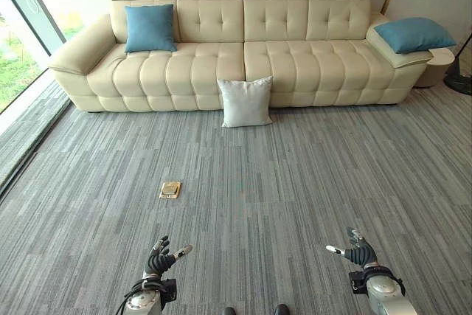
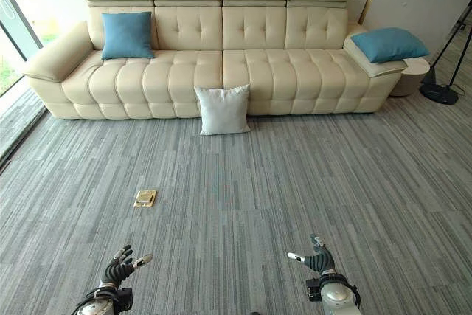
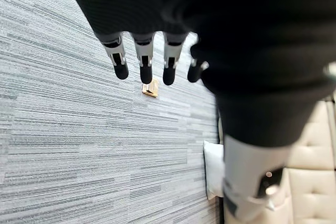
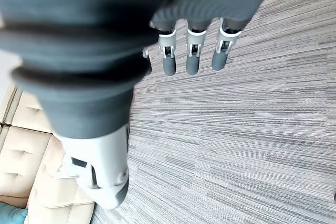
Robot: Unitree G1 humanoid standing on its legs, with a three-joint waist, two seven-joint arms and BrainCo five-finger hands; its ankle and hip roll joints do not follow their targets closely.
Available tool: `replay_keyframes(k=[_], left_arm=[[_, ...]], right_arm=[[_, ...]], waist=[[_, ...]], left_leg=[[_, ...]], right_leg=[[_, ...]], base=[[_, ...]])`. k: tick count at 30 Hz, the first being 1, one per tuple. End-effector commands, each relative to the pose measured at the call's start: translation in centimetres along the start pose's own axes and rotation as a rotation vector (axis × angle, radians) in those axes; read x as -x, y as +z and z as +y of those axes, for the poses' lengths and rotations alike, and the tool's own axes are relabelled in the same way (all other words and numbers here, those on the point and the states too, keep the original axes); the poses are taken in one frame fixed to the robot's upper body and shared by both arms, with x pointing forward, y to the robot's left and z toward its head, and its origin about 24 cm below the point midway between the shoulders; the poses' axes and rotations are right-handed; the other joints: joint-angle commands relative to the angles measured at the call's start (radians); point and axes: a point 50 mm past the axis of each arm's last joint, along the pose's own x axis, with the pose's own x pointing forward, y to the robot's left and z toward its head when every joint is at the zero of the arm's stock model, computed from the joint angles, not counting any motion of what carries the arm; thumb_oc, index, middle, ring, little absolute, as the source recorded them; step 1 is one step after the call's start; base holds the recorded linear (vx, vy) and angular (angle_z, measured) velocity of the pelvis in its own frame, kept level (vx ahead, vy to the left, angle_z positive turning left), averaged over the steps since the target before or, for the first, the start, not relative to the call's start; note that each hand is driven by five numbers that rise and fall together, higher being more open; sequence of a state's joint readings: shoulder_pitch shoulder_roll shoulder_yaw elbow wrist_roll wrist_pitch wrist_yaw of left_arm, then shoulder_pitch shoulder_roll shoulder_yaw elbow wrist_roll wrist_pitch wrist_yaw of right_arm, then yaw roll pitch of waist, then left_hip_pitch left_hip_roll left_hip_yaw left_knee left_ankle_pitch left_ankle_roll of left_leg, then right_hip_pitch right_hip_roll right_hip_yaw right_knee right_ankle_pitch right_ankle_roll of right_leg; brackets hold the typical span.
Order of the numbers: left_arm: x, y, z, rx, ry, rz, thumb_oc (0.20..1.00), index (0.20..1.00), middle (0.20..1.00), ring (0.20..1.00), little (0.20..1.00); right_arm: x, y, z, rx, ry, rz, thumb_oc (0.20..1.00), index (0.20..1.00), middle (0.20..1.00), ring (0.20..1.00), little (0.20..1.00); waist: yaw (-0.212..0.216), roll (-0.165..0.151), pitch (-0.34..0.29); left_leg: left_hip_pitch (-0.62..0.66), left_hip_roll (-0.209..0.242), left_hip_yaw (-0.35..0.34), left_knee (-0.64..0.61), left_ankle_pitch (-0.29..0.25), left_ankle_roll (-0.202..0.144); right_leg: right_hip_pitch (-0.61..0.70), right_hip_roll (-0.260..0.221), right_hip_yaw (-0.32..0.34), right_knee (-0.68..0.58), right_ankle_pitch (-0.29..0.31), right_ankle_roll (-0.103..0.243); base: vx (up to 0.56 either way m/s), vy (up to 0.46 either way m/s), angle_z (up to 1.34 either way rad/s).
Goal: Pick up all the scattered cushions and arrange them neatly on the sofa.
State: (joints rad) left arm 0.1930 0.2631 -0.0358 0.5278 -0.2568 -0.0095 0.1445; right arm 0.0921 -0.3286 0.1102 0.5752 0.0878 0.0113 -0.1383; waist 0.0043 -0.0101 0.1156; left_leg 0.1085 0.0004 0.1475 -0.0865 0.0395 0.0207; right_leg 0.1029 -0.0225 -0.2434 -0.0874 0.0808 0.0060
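A white cushion (image 1: 246,102) stands on the carpet, leaning against the front of the cream sofa (image 1: 295,64). One blue cushion (image 1: 150,28) sits upright on the sofa's left seat. Another blue cushion (image 1: 413,35) lies on the sofa's right armrest. My left hand (image 1: 160,259) hovers low at the near left, far from the cushions, with relaxed fingers (image 3: 146,64) and nothing in it. My right hand (image 1: 359,251) hovers at the near right, likewise open and holding nothing, its fingers (image 4: 191,56) over bare carpet.
A small brass floor socket (image 1: 170,190) sits in the grey carpet between me and the sofa. A glass wall (image 1: 22,27) runs along the left. A round side table (image 1: 441,64) and a lamp base (image 2: 440,92) stand right of the sofa.
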Motion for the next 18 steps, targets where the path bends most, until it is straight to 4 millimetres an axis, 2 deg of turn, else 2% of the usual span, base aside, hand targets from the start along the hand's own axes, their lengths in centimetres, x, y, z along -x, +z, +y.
replay_keyframes(k=[1, 18], left_arm=[[-0.88, 1.28, 0.34, -0.033, 0.014, -0.046, 1.000, 1.000, 1.000, 1.000, 1.000], [-0.72, 0.45, 0.36, -0.006, 0.020, -0.012, 1.000, 1.000, 1.000, 1.000, 1.000]], right_arm=[[-0.79, 1.66, 0.49, 0.012, 0.020, -0.050, 1.000, 1.000, 1.000, 1.000, 1.000], [-0.81, 1.01, 0.54, 0.014, 0.003, -0.018, 1.000, 1.000, 1.000, 1.000, 1.000]], waist=[[0.001, -0.011, -0.008], [0.006, -0.013, -0.005]], left_leg=[[0.022, 0.069, 0.027, -0.001, -0.052, -0.088], [0.022, 0.066, 0.021, -0.001, -0.055, -0.086]], right_leg=[[0.022, -0.089, -0.018, 0.000, -0.100, 0.122], [0.026, -0.091, -0.025, 0.000, -0.104, 0.122]], base=[[0.00, 0.000, 0.00], [0.00, 0.000, 0.00]])
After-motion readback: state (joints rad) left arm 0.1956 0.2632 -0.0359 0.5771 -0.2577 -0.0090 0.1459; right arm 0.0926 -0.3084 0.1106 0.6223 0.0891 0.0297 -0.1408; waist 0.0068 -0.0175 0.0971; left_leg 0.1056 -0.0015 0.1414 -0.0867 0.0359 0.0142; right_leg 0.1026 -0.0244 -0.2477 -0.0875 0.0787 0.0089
